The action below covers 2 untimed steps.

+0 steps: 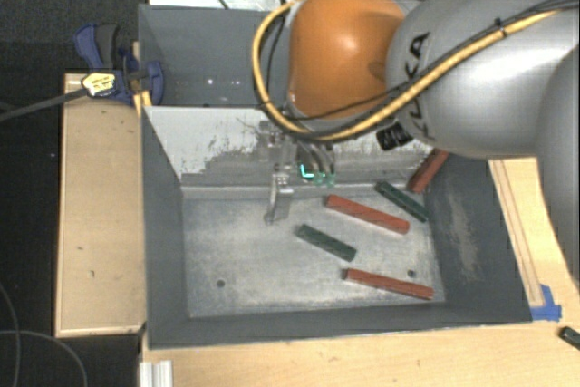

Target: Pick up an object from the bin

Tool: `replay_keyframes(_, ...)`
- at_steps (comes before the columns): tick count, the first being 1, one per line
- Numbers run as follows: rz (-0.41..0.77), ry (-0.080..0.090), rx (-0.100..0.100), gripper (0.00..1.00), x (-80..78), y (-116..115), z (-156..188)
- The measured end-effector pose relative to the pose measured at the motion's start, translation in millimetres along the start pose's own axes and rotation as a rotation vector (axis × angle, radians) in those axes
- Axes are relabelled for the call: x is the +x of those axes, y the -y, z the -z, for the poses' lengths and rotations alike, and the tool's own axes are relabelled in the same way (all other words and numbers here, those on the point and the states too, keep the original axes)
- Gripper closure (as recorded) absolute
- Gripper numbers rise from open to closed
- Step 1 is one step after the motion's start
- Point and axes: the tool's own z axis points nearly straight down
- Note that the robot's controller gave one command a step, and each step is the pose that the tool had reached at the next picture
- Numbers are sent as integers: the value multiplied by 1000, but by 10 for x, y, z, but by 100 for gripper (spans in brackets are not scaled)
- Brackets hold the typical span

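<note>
Five small sticks lie in the right half of the grey bin: three are red-brown and two are dark green. The near green stick lies flat in the middle of the floor and is closest to the jaws. Just beside it, a bit further back, lies a long red stick. The second green stick lies behind that one, near the back wall. The leaning red stick rests against the wall at the back right. The front red stick lies alone near the front.

The jaws hang low over bare floor by the back wall, just left of the sticks. I cannot tell if they are spread or pressed together. A little green light glows above them.

A round orange cover sits over them, with a yellow cable looped round it. The big silver arm hides the back right corner. It has black letters on it, but I cannot read the whole word.
</note>
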Motion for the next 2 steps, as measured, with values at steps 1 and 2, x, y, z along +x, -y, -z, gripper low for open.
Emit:
replay_keyframes(1, -34, 0, 4, 0, 322, 711, -466)
replay_keyframes(2, 24, 1, 2, 0, -96, 1389, -1600)
